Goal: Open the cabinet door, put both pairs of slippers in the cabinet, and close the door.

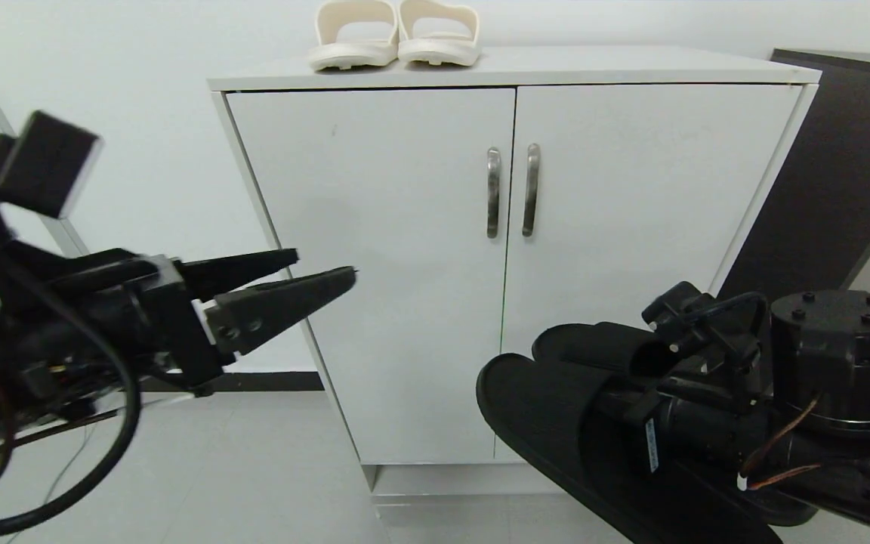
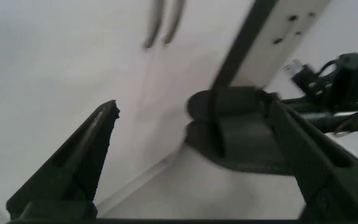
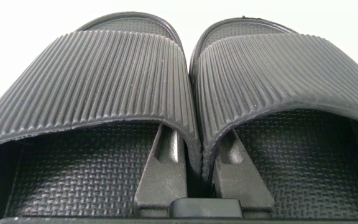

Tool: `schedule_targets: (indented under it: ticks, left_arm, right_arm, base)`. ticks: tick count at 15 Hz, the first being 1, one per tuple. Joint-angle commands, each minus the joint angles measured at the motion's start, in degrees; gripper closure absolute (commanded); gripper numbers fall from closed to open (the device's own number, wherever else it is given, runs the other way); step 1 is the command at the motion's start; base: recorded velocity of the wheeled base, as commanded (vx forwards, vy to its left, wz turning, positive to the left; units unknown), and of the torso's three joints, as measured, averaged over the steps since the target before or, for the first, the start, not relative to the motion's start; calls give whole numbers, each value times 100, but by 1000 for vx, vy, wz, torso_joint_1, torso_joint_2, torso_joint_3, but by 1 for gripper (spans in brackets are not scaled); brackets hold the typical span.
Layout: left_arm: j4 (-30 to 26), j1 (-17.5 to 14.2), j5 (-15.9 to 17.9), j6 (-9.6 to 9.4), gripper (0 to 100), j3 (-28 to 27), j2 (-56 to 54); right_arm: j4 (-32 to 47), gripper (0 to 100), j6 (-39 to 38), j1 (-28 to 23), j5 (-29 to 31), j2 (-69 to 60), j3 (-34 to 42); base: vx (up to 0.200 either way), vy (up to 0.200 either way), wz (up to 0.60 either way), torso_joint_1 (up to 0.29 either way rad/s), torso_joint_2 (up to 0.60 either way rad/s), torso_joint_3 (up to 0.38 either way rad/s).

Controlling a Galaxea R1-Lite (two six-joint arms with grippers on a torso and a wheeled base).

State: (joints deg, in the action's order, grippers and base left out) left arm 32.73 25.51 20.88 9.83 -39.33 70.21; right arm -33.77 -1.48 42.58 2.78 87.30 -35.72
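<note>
Right gripper fingers pinch the black slippers by adjoining inner edges under the straps, low before the shut cabinet door; light, bendy rubber; left gripper fingers wide, empty.

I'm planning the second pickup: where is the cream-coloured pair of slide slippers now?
In the head view, the cream-coloured slide slippers sit side by side on top of the white two-door cabinet, left of its middle.

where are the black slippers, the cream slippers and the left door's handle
black slippers (image 1: 548,412), head view, toe end of the nearer slipper
cream slippers (image 1: 352,54), head view, front edge of the left one
left door's handle (image 1: 493,193), head view, middle of the bar
</note>
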Motion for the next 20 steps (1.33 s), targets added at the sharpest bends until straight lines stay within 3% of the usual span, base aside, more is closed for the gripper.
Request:
schedule_targets:
  ticks: [1,4,7,9,12,15,16,20]
  left_arm:
    - [58,542,-190,46,0,-673,890]
    - [163,736,-199,142,0,-1367,1470]
    - [137,1140,-199,169,0,-1780,1786]
    - [93,1166,-137,239,0,-2334,2208]
    - [49,1157,364,309,0,-3072,2929]
    - [-399,1166,698,556,0,-3512,3017]
    - [-575,1157,891,731,0,-3679,3008]
    - [-751,1166,733,749,0,-4144,3518]
  right_arm:
    - [2,100,-2,-31,-5,33,-5]
    - [2,100,-11,-31,3,86,-32]
    - [2,100,-2,-31,3,147,-32]
    - [2,100,-2,-31,3,156,-32]
    - [2,100,-2,-31,3,174,-32]
    - [2,100,-2,-39,12,174,-32]
    - [2,100,-2,-39,12,174,-32]
    - [2,100,7,-39,3,182,-32]
  base:
    - [0,0,0,0,0,0]
    - [0,0,0,0,0,0]
    - [0,0,0,0,0,0]
    - [0,0,0,0,0,0]
    - [0,0,0,0,0,0]
    - [0,0,0,0,0,0]
    - [0,0,0,0,0,0]
    - [0,0,0,0,0,0]
